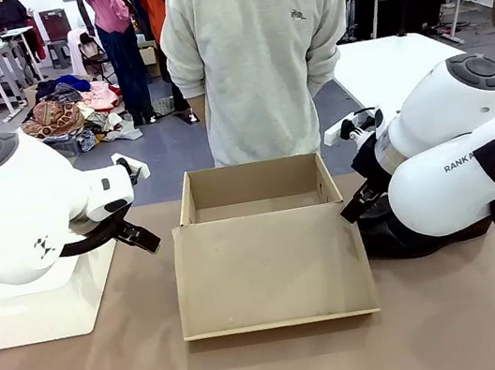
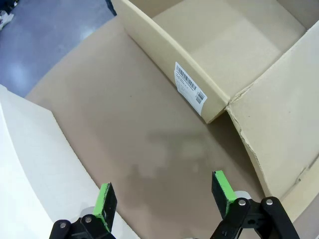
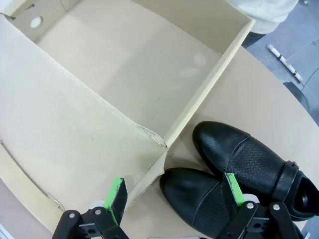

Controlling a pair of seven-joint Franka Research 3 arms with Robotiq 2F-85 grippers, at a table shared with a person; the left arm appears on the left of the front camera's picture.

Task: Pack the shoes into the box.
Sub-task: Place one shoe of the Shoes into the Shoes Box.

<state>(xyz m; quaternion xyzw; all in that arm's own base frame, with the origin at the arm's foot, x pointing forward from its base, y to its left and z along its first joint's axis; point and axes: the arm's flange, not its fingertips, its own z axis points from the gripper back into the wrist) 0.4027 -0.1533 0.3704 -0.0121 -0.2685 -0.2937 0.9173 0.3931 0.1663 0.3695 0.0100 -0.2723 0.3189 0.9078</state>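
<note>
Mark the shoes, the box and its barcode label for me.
shoes point(image 3: 234, 157): right wrist view, toe of the upper shoe.
box point(image 1: 252, 185): front view, inner far wall.
barcode label point(image 2: 190, 89): left wrist view, sticker's middle.

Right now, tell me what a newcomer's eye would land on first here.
The open cardboard box sits mid-table, bare inside, its lid laid flat toward the robot. Two black shoes lie side by side just outside its corner, below the open right end effector. A person in a grey sweatshirt stands behind it.

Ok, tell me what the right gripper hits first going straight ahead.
The right gripper, open, would probably meet the toe of the nearer shoe first, just beside the corner of the box; depth is unclear.
</note>
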